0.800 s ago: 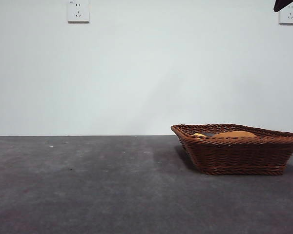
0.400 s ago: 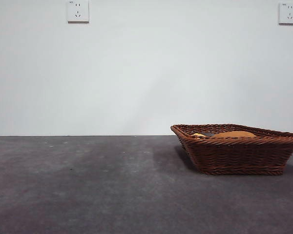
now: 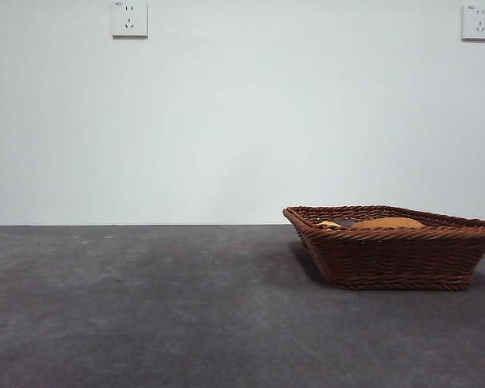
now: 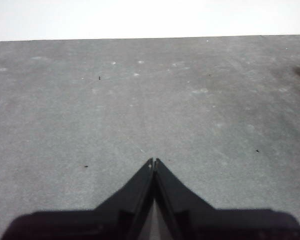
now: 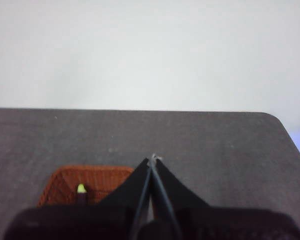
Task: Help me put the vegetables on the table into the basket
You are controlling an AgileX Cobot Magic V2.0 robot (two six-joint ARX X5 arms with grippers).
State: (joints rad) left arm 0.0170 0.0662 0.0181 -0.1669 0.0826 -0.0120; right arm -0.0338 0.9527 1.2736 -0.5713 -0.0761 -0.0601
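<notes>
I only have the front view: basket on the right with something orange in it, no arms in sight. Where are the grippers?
Observer: The left gripper is shut, above bare table, holding nothing.
Operator: And the right one?
Observer: The right gripper is shut too, empty, above the basket.
Operator: Anything in the basket besides the potato?
Observer: Yes, the right wrist view shows a dark vegetable with a green tip inside.
</notes>
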